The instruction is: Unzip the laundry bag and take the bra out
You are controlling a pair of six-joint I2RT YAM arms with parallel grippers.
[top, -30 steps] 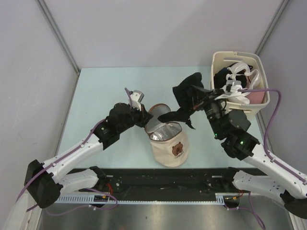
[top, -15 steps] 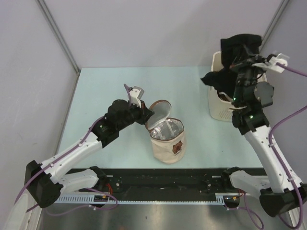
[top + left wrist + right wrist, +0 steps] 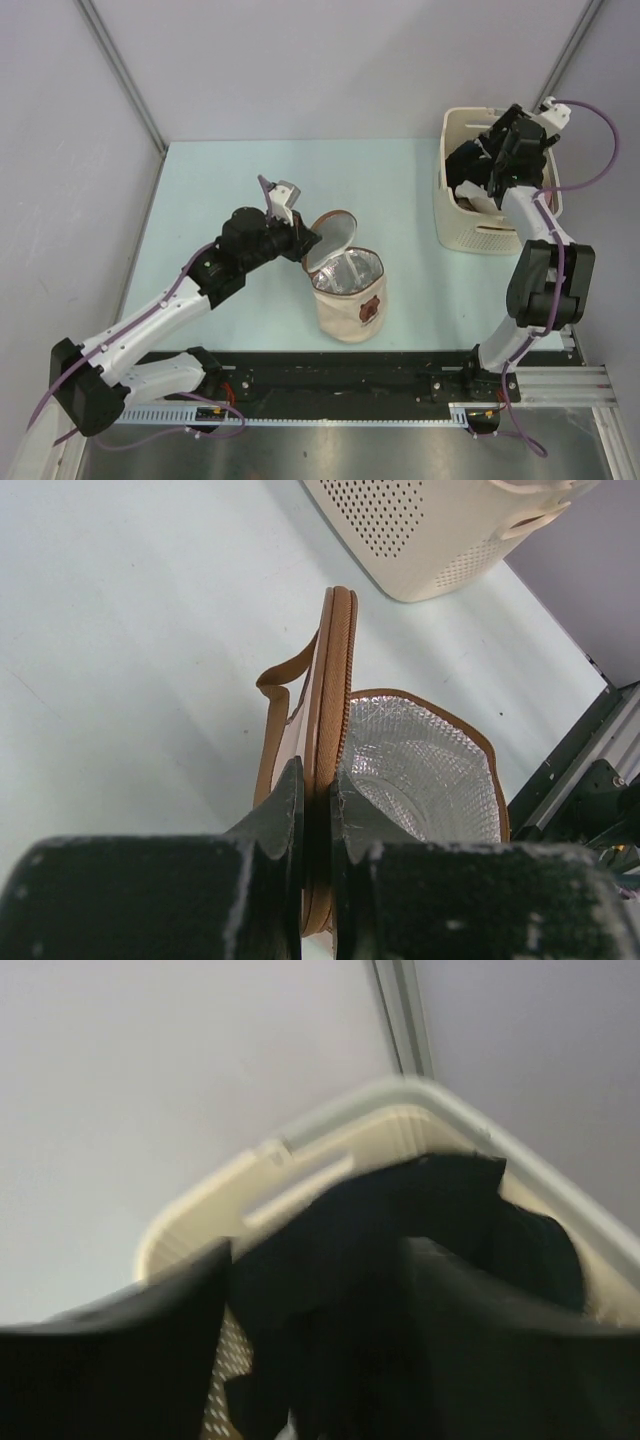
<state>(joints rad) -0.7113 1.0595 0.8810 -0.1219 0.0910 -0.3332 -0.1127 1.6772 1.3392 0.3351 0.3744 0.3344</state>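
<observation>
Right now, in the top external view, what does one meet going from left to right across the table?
the left gripper, shut on the bag's lid → the laundry bag → the basket

The soft cream-beige cloth laundry bag gapes upward, its mouth open to reach from above and the right. Its brown-trimmed lid flap, pinched upright by the left end effector, blocks the left side. Bare pale-green tabletop separates it from the rigid cream plastic basket, crowded with black cloth and the right end effector.
</observation>
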